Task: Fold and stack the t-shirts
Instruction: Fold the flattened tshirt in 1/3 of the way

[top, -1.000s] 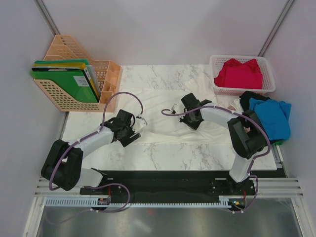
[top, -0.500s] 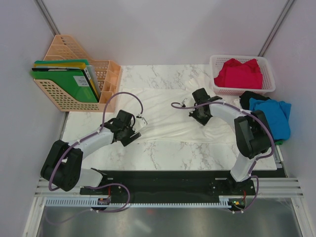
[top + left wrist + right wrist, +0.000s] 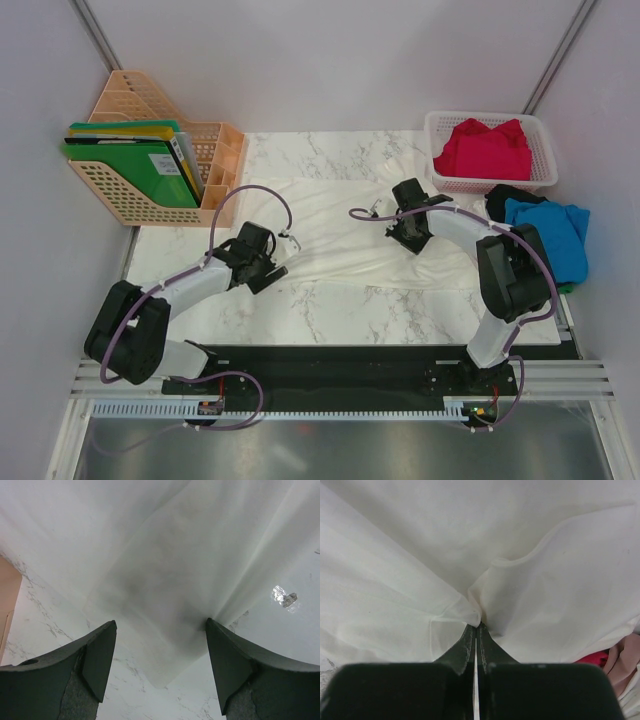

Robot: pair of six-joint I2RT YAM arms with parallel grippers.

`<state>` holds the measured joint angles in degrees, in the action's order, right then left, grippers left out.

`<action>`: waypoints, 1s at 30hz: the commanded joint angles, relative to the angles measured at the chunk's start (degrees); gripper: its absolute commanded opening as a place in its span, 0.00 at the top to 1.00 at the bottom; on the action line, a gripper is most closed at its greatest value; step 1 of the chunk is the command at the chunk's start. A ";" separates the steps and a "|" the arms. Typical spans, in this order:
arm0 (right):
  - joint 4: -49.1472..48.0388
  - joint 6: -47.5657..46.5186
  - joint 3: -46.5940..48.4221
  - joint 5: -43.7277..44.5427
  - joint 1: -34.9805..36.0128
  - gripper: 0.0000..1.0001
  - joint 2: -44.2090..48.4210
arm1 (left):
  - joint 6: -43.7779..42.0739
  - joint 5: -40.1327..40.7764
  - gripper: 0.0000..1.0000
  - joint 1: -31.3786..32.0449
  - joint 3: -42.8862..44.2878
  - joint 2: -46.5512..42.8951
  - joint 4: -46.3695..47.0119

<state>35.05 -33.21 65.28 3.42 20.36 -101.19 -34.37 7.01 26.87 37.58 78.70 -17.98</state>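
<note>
A large white t-shirt lies spread across the marble table. My right gripper is shut on a pinched fold of this shirt, the cloth bunching at the fingertips. My left gripper is open at the shirt's near left edge. A loose corner of the white cloth lies on the table between its fingers, untouched. A red t-shirt sits in the white basket. A bright blue t-shirt and a black one are heaped at the right edge.
An orange file rack with green folders stands at the back left. Bare marble runs along the front of the table. A purple cable loops over the shirt near my left arm.
My right gripper has dragged its pinch of white cloth back and to the right, then held still. My left gripper has barely shifted and stays open.
</note>
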 commanded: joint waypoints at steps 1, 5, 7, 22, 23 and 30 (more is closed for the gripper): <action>-0.42 -0.71 -0.15 2.82 -0.94 1.00 1.69 | 0.71 0.90 0.21 0.28 -1.29 2.69 -0.75; -0.16 -0.10 1.43 2.20 -1.02 1.00 2.22 | 1.15 2.13 0.21 0.29 0.29 2.52 0.13; 0.19 -0.10 2.66 2.29 -0.94 1.00 1.96 | 1.15 2.92 0.21 0.29 1.08 2.25 0.40; 0.46 2.80 9.08 1.58 -0.67 0.39 4.05 | 0.62 4.68 0.21 0.37 -0.14 2.08 1.45; 0.46 3.76 9.86 2.02 -0.67 0.37 5.02 | 0.36 4.77 0.21 0.37 -0.66 1.73 1.80; -0.06 12.28 8.82 5.89 -0.76 0.26 15.83 | 0.71 4.69 0.21 0.37 -1.63 1.90 2.42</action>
<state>36.14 -26.44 73.14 6.90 19.75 -91.55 -34.35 10.66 27.14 38.09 80.36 -14.63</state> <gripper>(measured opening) 0.727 0.793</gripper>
